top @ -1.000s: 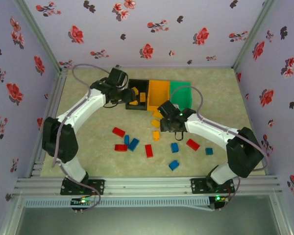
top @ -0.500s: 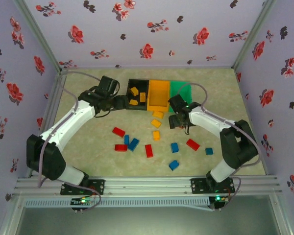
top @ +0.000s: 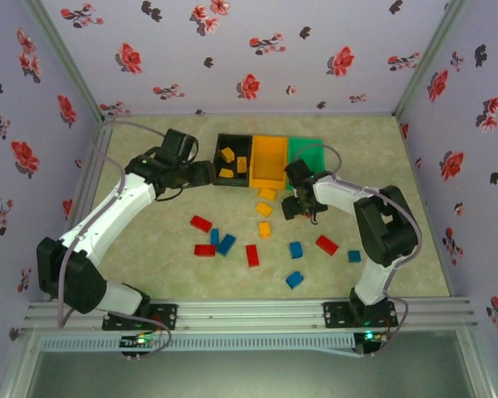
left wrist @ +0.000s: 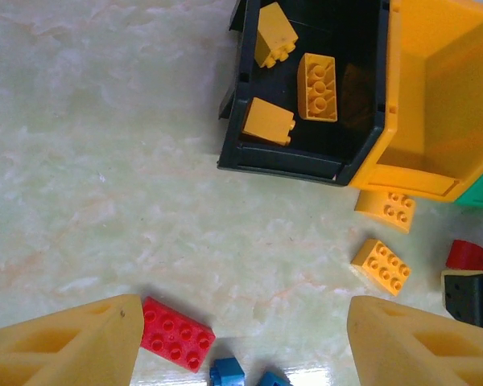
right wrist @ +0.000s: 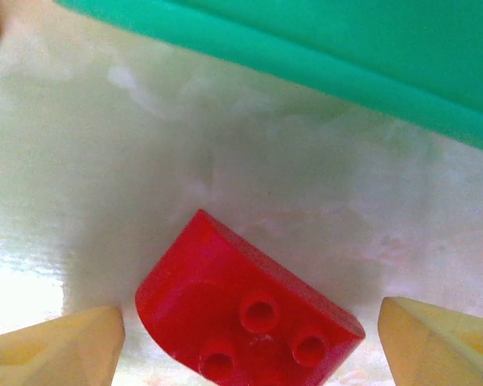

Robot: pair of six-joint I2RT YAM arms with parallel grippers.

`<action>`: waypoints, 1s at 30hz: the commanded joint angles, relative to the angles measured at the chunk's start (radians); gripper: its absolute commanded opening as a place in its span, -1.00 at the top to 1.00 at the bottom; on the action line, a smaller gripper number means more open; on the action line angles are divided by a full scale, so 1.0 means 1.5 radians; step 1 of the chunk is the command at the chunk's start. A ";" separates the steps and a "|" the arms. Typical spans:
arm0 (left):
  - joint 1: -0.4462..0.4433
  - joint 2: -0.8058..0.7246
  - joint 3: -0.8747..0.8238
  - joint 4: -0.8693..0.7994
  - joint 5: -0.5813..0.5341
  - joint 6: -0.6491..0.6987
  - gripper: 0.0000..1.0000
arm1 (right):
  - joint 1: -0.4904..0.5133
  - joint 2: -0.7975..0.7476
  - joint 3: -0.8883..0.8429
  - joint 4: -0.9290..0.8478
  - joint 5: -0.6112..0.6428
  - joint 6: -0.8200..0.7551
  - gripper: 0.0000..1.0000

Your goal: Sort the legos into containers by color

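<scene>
Straddles a red curved brick (right wrist: 245, 318) with the right fingers (right wrist: 56, 346) spread wide and touching nothing. Finds it lying studs-up on the table (right wrist: 105, 161), just beside the green bin (right wrist: 346, 48).

Could go wrong on the close. Presents a rounded edge on one side and sits skewed to the fingers, so may twist or squirt out if pinched across the curve or caught corner-first. Risks shoving the green bin too, with its wall so near.

Holds the left fingers (left wrist: 64, 342) spread and empty over the table, a red flat brick (left wrist: 177, 334) just beside one tip. Shows three yellow bricks (left wrist: 316, 87) already in the black bin (left wrist: 306, 157) and a bare orange bin (left wrist: 435, 88). Leaves red's destination open; would mix colours if dropped into the black bin.

Hides the red curved brick under the right wrist in the top view. Cuts off its near edge in the right wrist view, and gives no look at the green bin's floor there. Cannot tell whether the blue pieces (left wrist: 225, 371) at the bottom of the left wrist view make one brick or two.
</scene>
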 commanded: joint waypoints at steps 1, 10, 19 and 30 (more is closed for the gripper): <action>-0.001 -0.018 -0.006 -0.019 -0.015 -0.005 -0.37 | -0.009 0.025 0.030 0.019 -0.007 -0.022 -0.65; -0.001 -0.025 -0.007 -0.024 -0.019 0.001 -0.37 | -0.013 0.050 0.047 -0.010 -0.022 -0.014 -0.27; -0.001 -0.026 -0.009 -0.028 -0.020 0.000 -0.37 | -0.013 0.017 0.010 -0.027 -0.031 0.028 -0.27; -0.002 -0.033 -0.012 -0.027 -0.021 -0.004 -0.36 | -0.013 -0.027 -0.024 -0.050 -0.035 0.058 -0.02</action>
